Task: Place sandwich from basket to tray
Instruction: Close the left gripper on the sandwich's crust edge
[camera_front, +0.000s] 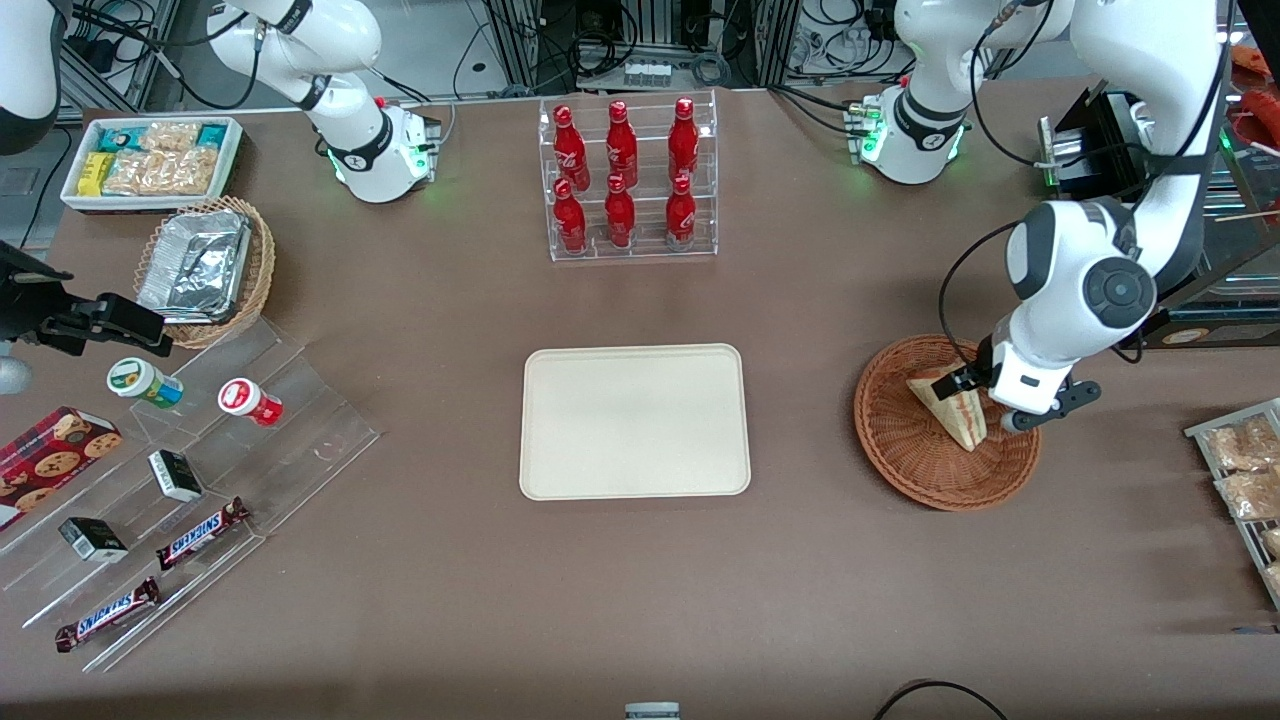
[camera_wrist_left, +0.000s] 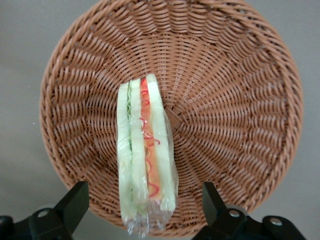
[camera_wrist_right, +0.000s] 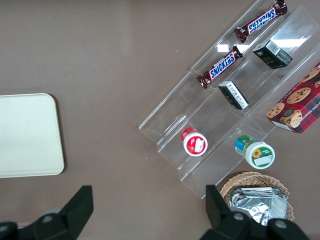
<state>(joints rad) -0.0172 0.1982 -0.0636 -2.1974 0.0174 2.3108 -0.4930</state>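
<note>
The small triangular sandwich wedge of pale white bread (camera_front: 955, 410) stands on edge in the round, shallow basket of reddish-brown woven wicker (camera_front: 915, 455), which sits on the brown table (camera_front: 400, 600) toward the working arm's end. In the left wrist view the sandwich (camera_wrist_left: 145, 155) shows its filling edge — red-orange and green layers between pale slices, under a clear wrap — and it runs from near the centre of the basket (camera_wrist_left: 235, 100) out to the rim. The left arm's two-finger gripper (camera_front: 985, 405) hangs well above the basket and the sandwich; in the wrist view the gripper (camera_wrist_left: 142, 202) is spread wide, one black finger (camera_wrist_left: 75, 202) on each side of the wedge and both clear of it, so the sandwich still lies below the fingers and is not clasped. The flat cream-beige rectangular tray with rounded corners (camera_front: 634, 421) rests bare on the table, well apart from the basket, toward the middle. A clear acrylic rack of six red bottles (camera_front: 628, 180) stands farther from the front camera than the tray. Toward the parked arm's end lie a lighter tan wicker basket holding silver foil trays (camera_front: 205, 265) and a clear stepped display stand (camera_front: 215, 470) — on it two Snickers bars (camera_front: 200, 534) among other small items.
</note>
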